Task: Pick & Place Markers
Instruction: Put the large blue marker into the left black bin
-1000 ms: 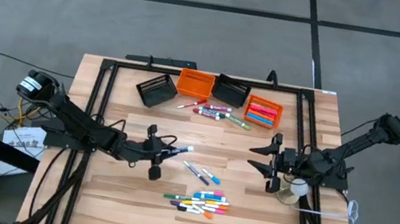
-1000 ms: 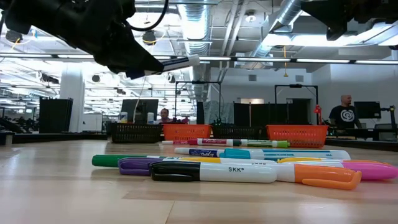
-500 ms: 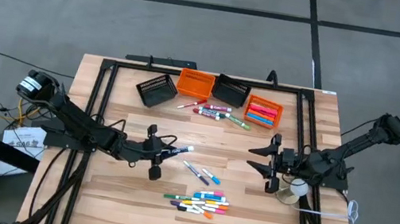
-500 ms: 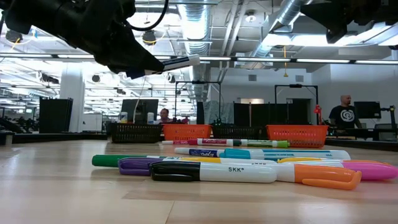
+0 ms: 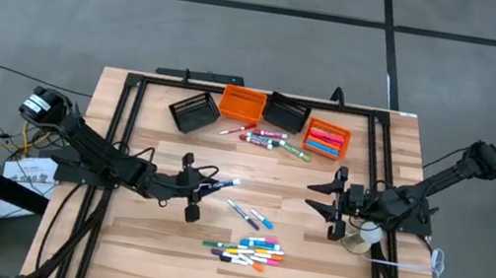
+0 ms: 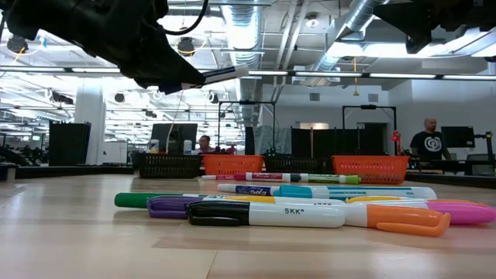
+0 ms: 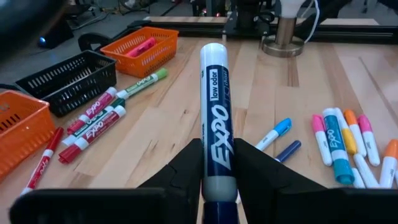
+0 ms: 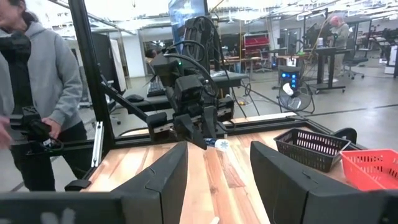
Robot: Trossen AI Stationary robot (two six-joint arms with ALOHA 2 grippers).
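My left gripper (image 5: 193, 186) hovers over the table's left-middle, shut on a white Expo marker (image 7: 214, 124) with a dark blue end. The same marker (image 6: 226, 75) shows in the low view, well above the wood. More markers lie in a pile (image 5: 248, 251) near the front edge, two lie loose (image 5: 249, 214) in the middle, and a row (image 5: 264, 139) lies before the bins. My right gripper (image 5: 329, 204) hangs open at the table's right-middle, nothing between its fingers, pointing toward the left arm. My left gripper pinches the marker between its two fingers near the dark blue end (image 7: 214, 190). The fingers lie along the marker, nearly level, pointing toward the table's right. The white body sticks out ahead of the fingertips, lifted clear of the table, its free end slightly raised.
Several small bins stand in a row at the far side: black (image 5: 195, 111), orange (image 5: 241, 104), black (image 5: 286, 112), and an orange one (image 5: 326, 138) with markers inside. A white round post (image 5: 360, 235) stands by the right arm. A person in a grey hoodie (image 8: 37, 93) stands beyond the table.
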